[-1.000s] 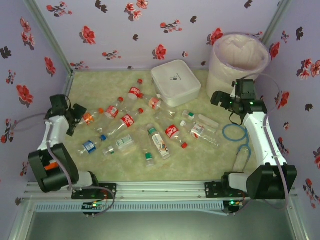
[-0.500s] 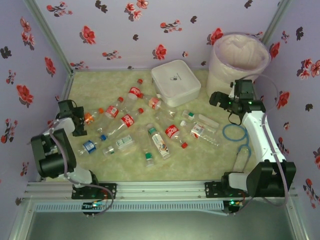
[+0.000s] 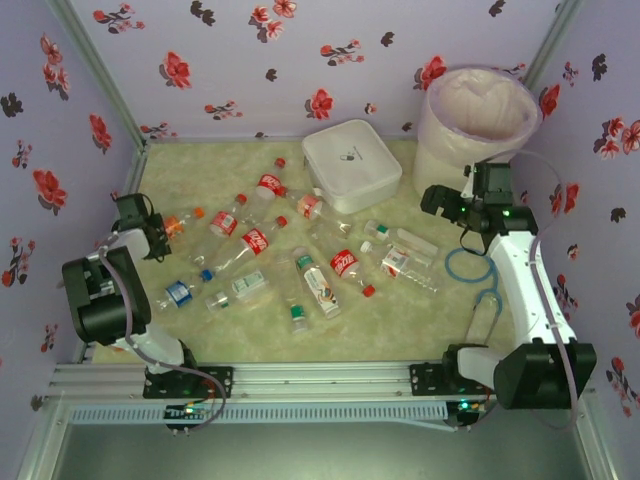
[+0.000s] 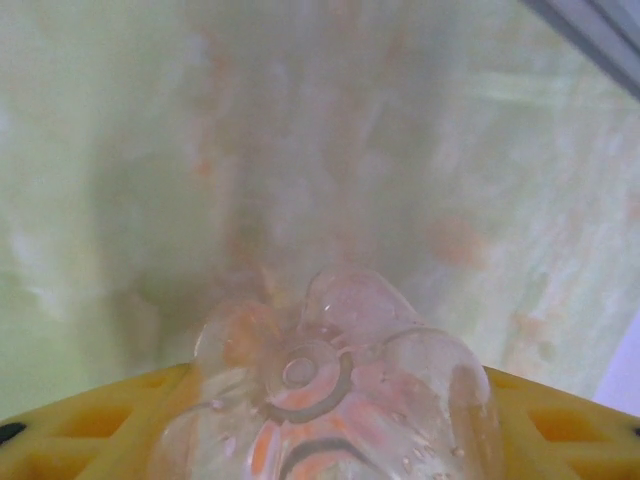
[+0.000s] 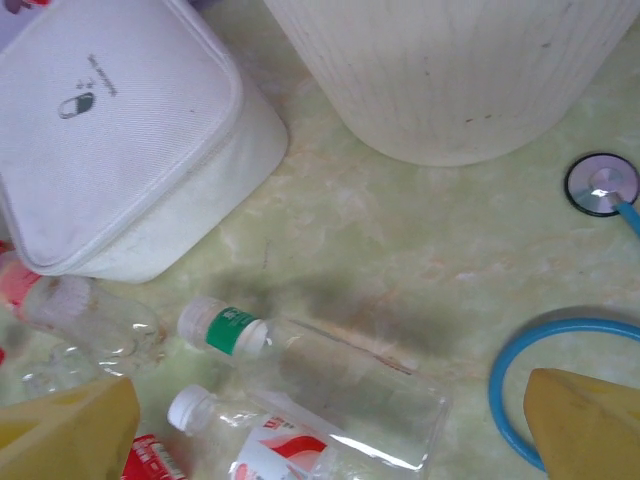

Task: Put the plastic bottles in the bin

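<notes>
**A:** What's at the far left?

**B:** The left hand (image 3: 152,238), low by the left edge of the table (image 3: 250,335). It is clamped on the base end of an orange-labelled bottle (image 3: 180,224), which lies on its side with its orange cap pointing right. In the left wrist view the bottle's clear, lobed base (image 4: 330,380) sits squeezed between the two yellow fingers (image 4: 70,435).

**A:** And the other plastic bottles?

**B:** They lie scattered on their sides across the middle of the table. Red cola-labelled ones (image 3: 256,240) are just right of the held bottle. A blue-labelled one (image 3: 180,292) is nearer, and a green-capped one (image 3: 318,285) sits towards the near middle.

**A:** Further right?

**B:** A white zip case (image 3: 351,165) lies far of the middle. The right wrist view shows a green-capped clear bottle (image 5: 225,330) and a white-capped one with a red-and-white label (image 5: 260,445) side by side, just near of the case.

**A:** The right hand?

**B:** The right hand (image 3: 432,198) hangs above the table, right of the case and just near-left of the bin. Its fingers are spread wide with nothing gripped between them. A blue stethoscope (image 3: 470,268) lies on the table near of it.

**A:** And the bin?

**B:** The bin (image 3: 475,120) stands upright in the far right corner, with its liner folded over the rim
</notes>
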